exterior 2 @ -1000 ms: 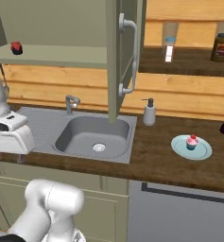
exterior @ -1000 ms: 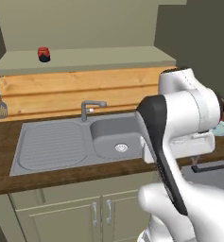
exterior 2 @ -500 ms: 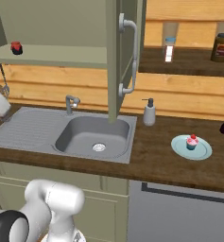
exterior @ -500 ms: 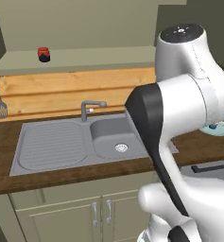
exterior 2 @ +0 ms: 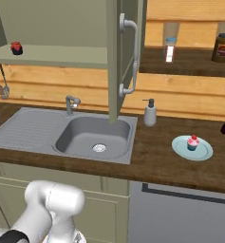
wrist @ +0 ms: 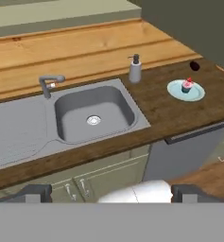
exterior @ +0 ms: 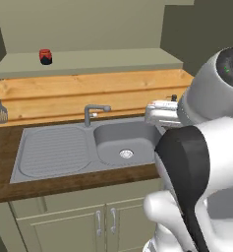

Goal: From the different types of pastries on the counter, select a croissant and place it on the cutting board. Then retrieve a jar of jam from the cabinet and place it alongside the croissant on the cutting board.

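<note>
Jar of jam (exterior: pixel 45 56), dark red with red lid, upright at left end of open cabinet (exterior: pixel 88 63) shelf, above hanging utensils (exterior 2: pixel 0 84). Sink (wrist: pixel 92 112) set in dark wood counter (wrist: pixel 170 111), faucet (wrist: pixel 49 82) behind basin. Soap dispenser (wrist: pixel 135 69) just right of sink. Further right, pink cupcake (wrist: pixel 187 85) on pale blue plate (wrist: pixel 197 93); small dark object (wrist: pixel 194 65) near wall. Gripper (wrist: pixel 108 193) held high above counter edge, jaws spread wide, nothing between fingertips (wrist: pixel 35 192). Brown jar (exterior 2: pixel 221 47) on far right shelf.
</note>
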You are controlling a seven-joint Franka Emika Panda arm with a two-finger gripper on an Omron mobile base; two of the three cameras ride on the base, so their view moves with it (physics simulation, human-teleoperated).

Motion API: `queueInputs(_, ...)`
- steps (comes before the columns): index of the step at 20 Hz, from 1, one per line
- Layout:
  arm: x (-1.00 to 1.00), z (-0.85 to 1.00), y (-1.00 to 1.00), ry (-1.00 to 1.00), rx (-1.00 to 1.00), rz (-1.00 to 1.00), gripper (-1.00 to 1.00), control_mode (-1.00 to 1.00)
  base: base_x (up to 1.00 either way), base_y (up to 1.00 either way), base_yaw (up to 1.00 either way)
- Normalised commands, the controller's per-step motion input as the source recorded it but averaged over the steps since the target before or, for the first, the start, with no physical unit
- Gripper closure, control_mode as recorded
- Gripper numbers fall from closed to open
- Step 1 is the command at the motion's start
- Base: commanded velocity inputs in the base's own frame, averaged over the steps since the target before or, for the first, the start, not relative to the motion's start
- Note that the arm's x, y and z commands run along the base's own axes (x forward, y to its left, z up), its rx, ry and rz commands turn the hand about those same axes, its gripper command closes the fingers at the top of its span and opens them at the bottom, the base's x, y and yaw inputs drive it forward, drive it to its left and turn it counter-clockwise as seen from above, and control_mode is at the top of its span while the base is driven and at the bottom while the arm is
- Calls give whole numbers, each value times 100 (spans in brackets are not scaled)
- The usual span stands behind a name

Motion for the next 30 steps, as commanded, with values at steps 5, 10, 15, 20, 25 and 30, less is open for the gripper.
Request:
queueInputs(5, -5, -13, 0, -60, 43, 56, -100, -100, 0, 0, 0)
queueInputs(10, 15, -1, 0, -55, 26, 72, -100, -100, 0, 0, 0)
queueInputs(15, -2, -9, 7, -19, 3, 12, -100, -100, 0, 0, 0)
queueInputs(20, 0, 0, 42, -90, -18, 34, -100, -100, 0, 0, 0)
queueInputs(25, -1, 0, 30, -69, -19, 21, -100, -100, 0, 0, 0)
queueInputs(30, 52, -9, -39, -6, -1, -23, -100, -100, 0, 0, 0)
